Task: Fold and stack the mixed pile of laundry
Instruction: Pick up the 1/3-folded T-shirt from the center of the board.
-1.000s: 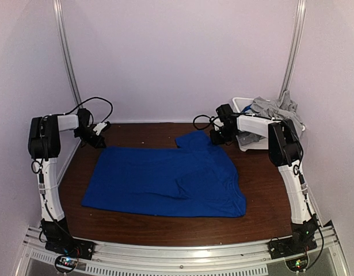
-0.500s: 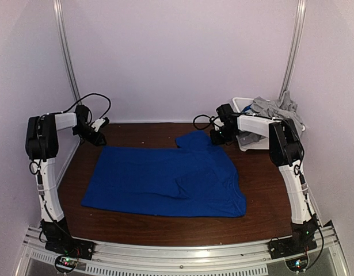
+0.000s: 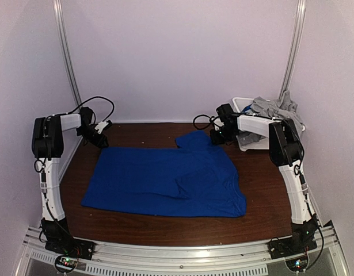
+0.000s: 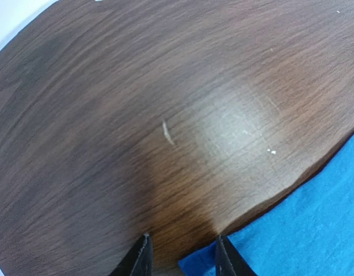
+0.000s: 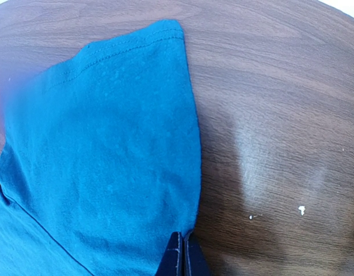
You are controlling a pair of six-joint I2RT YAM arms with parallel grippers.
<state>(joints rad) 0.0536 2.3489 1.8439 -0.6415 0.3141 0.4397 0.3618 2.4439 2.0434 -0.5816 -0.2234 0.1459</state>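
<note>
Dark wooden bench (image 3: 165, 230) carries the blue shirt (image 3: 165, 181), spread flat; grey garments (image 3: 274, 106) heap in the bin (image 3: 240, 103). Our left gripper (image 4: 182, 238) stands parted beside a corner, our right gripper (image 5: 182, 248) closed at the sleeve (image 5: 107, 144) edge. Soft, light, limp: we would pinch hems.

You have one garment (image 3: 165, 181) spread flat in the middle of the table (image 3: 263, 195), with its sleeve (image 3: 194, 141) reaching toward the upper right. The left gripper (image 3: 100, 141) sits just off the garment's upper-left corner. The right gripper (image 3: 214, 138) is at the sleeve's right edge. Behind it, at upper right, the bin (image 3: 241, 104) holds a heap of garments (image 3: 271, 106).
</note>
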